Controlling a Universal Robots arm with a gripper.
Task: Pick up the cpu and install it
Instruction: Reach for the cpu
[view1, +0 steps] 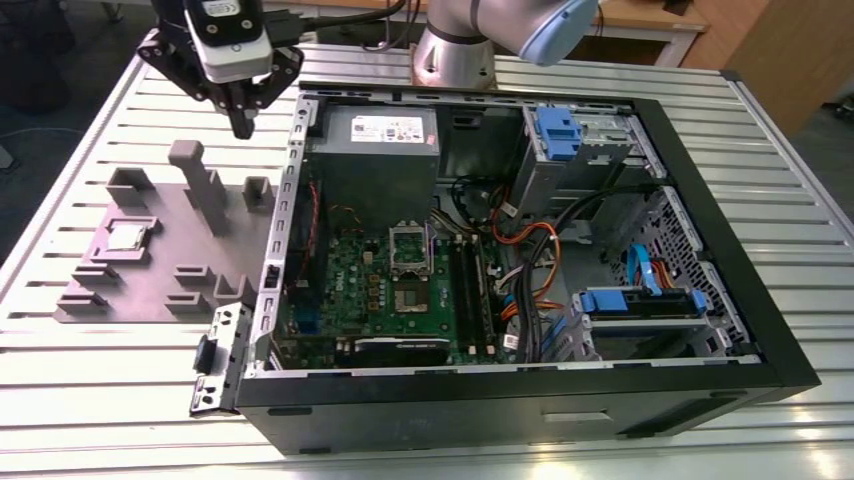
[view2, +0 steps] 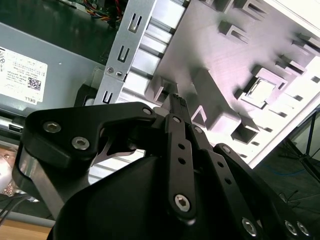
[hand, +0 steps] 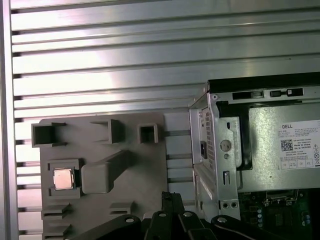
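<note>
**A:** Where is the cpu now?

**B:** The cpu (view1: 127, 237) lies flat in a square pocket of the gray tray (view1: 134, 285). The tray is on the counter (view1: 120, 400), at the exterior view's left of the open case (view1: 534, 395). The shiny top of the cpu faces up, and nothing touches it.

**A:** And the pincer, does it hold something?

**B:** No. The pincer (view1: 243, 128) is clenched: its fingers meet at the tips, with nothing between them. It hangs in the air over the tray's edge, close to the case wall and well apart from the cpu.

**A:** Do the wrist views agree?

**B:** Yes. In both wrist views the black fingers (hand: 172, 200) are pressed together. In the first wrist view the cpu (hand: 63, 178) sits in its pocket, just beside a tall post (hand: 107, 170) of the tray.

**A:** And inside the case?

**B:** The green board (view1: 400, 290) lies there, with a silver socket frame (view1: 407, 250) on it.
</note>
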